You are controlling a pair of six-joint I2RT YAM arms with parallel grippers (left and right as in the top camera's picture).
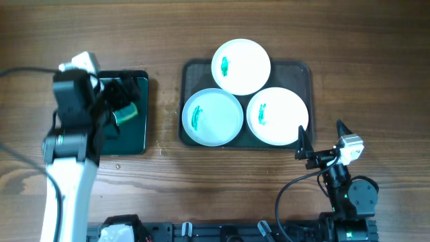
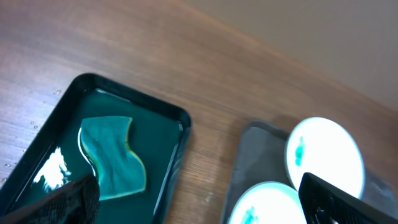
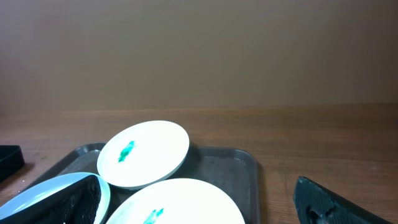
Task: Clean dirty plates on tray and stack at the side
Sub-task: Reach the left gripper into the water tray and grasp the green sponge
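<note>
The large dark grey-green rectangular tray (image 1: 299, 72) with rounded corners and a raised rim lies on the brown wooden table (image 1: 201, 188), at about 1 o'clock from the middle of the overhead view. Its long axis runs from 9 to 3 o'clock.

On it lie 3 round white plates, packed in a triangle. 1 plate (image 1: 241, 66) sits at 12 o'clock, overhanging the far rim. 1 faintly bluish plate (image 1: 212, 117) sits at 8 o'clock and 1 more (image 1: 277, 115) at 4 o'clock. Each carries 1 small green smear toward its 9 o'clock side, 3 in all, each stretched roughly from 12 to 6 o'clock.

At 9 o'clock of the big tray, well apart, lies 1 smaller glossy black tray (image 1: 144, 134) holding 1 green wavy-edged sponge (image 2: 112, 155).

The left gripper (image 2: 199, 190) hangs over that black tray with its fingers spread wide and nothing between them. From overhead its dark fingers merge with the tray, so it probably clears the sponge, but I cannot tell for sure.

The right gripper (image 1: 320, 128) stands just off the big tray's 4 o'clock corner, pointing toward 12 o'clock, its fingers spread wide and empty.
</note>
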